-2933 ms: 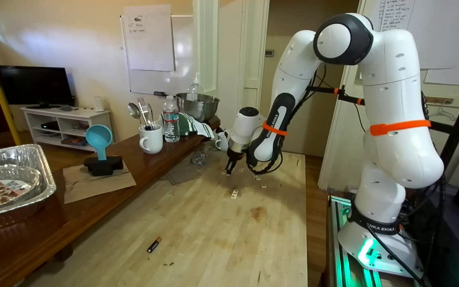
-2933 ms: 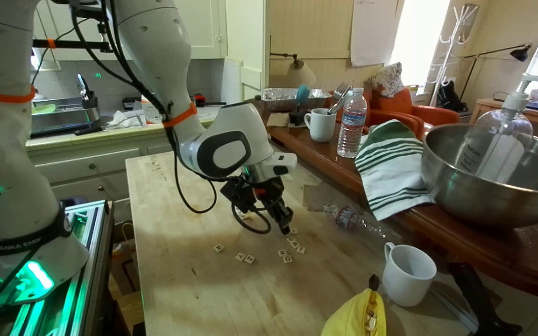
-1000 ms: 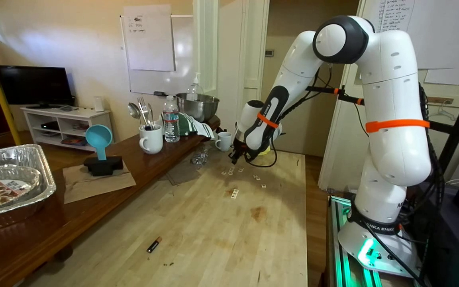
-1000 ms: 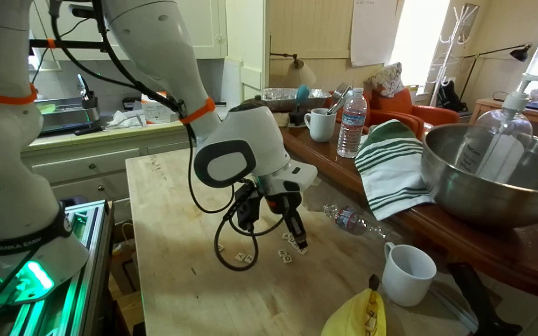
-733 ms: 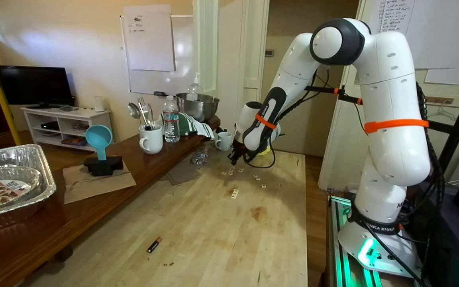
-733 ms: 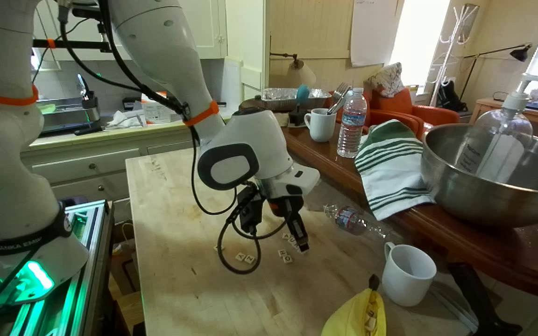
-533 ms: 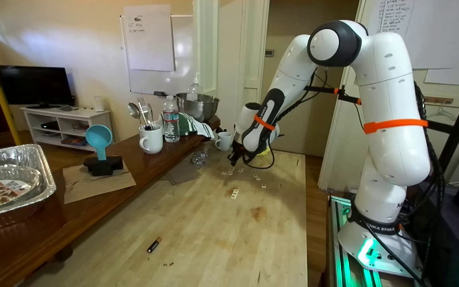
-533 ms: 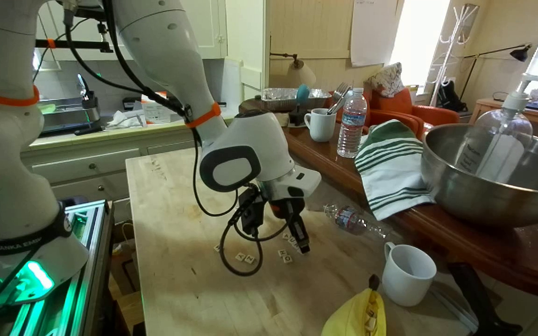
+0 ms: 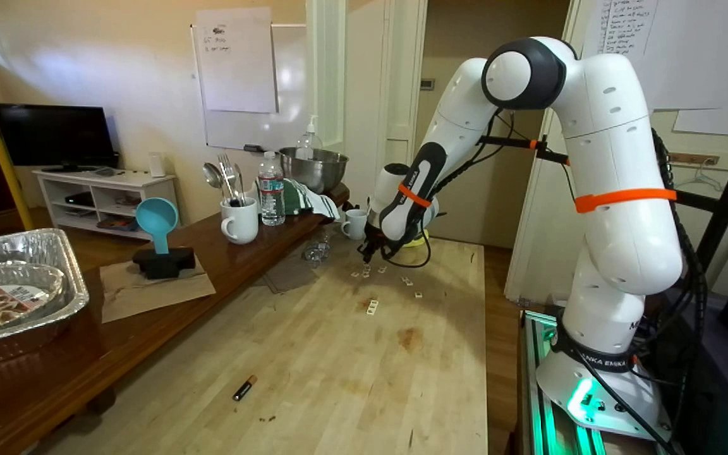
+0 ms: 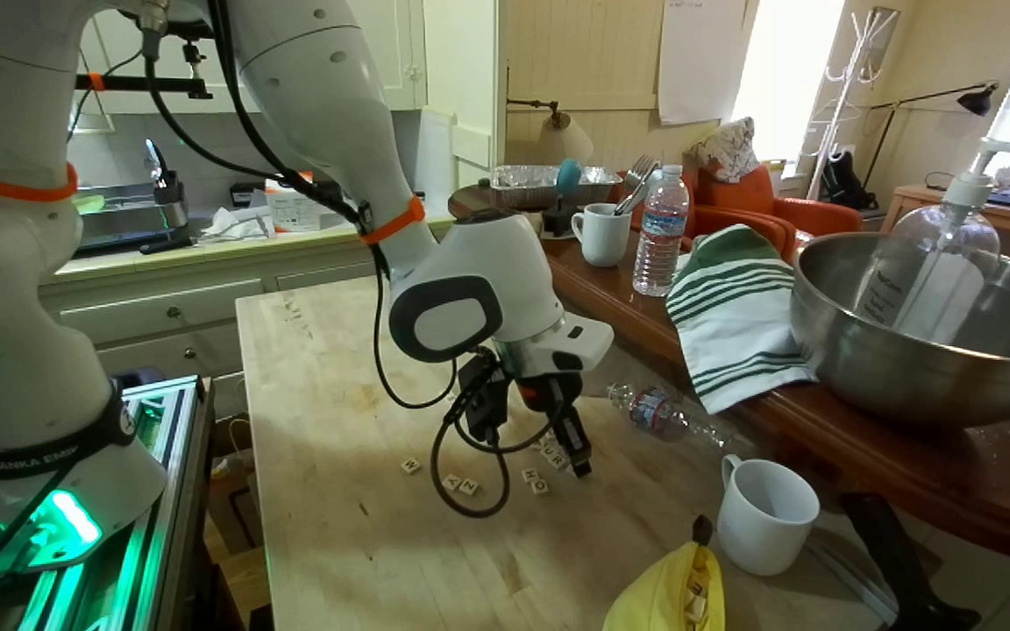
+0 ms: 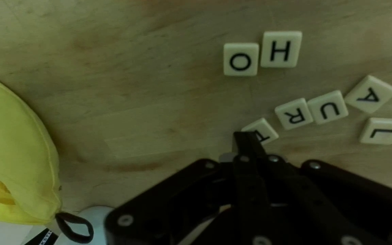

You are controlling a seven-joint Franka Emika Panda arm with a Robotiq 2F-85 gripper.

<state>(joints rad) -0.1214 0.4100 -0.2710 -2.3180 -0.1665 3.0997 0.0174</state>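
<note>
Brought toward the T tile [image 11: 262, 128] over the past moments, the gripper [image 10: 581, 465] is being held close to it, fingers [image 11: 247, 144] drawn narrowly together; whether contact is being made cannot be told. Work is apparently being centred on that tile, partly hidden on the tabletop [image 9: 351, 392]. Letters are being shown nearby: R tile [image 11: 294, 114], U tile [image 11: 328, 107] and A tile [image 11: 370, 94] strung out from it, L tile [image 11: 382, 131], O tile [image 11: 241, 59] and H tile [image 11: 281, 49] apart. Well away from it, "EMIKA" is being displayed on the base collar [image 9: 603, 361].

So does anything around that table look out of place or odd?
A plastic bottle lies on its side below the wooden ledge, as if tipped over. A pump bottle sits inside the metal bowl, an unusual spot.
</note>
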